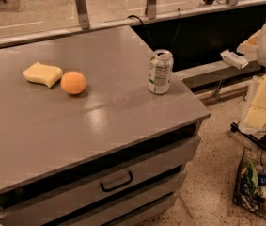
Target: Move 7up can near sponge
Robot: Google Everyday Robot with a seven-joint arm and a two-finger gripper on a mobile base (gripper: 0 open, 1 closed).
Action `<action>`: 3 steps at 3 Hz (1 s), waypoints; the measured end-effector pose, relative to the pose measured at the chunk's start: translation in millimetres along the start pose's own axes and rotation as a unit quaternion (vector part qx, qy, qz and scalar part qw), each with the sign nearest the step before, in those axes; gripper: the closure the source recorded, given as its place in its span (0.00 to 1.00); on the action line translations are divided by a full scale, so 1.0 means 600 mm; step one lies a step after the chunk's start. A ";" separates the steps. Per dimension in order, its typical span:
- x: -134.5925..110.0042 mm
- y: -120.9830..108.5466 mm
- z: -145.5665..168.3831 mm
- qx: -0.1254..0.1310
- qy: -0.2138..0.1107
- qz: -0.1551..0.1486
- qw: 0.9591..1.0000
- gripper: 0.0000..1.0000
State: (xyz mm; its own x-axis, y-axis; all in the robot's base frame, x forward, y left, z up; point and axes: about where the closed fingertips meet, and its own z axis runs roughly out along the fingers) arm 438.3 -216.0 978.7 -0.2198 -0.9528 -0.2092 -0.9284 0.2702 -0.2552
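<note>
7up can [160,71] stands upright near the cabinet top's [99,121] right edge, well apart from the sponge [42,74] near the left edge. The gripper is in view at the picture's right edge, fully open. No grasp made yet; next it must reach the can.

Silver-and-green can [160,72] with white lettering, pale-yellow sponge [42,74], plain orange ball [73,83], dull grey tabletop [99,121] with matching grey drawers [142,171]. Speckled beige floor [212,182] too, kinda terrazzo-looking.
</note>
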 end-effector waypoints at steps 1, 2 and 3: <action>0.000 0.000 0.000 0.000 0.000 0.000 1.000 0.00; -0.012 -0.019 0.001 0.022 -0.012 -0.018 1.000 0.00; -0.034 -0.080 0.005 0.060 -0.045 -0.035 0.997 0.00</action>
State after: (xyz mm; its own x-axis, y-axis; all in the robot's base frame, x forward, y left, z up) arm 488.5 -209.2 992.5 -0.1233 -0.9550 -0.2696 -0.8963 0.2238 -0.3828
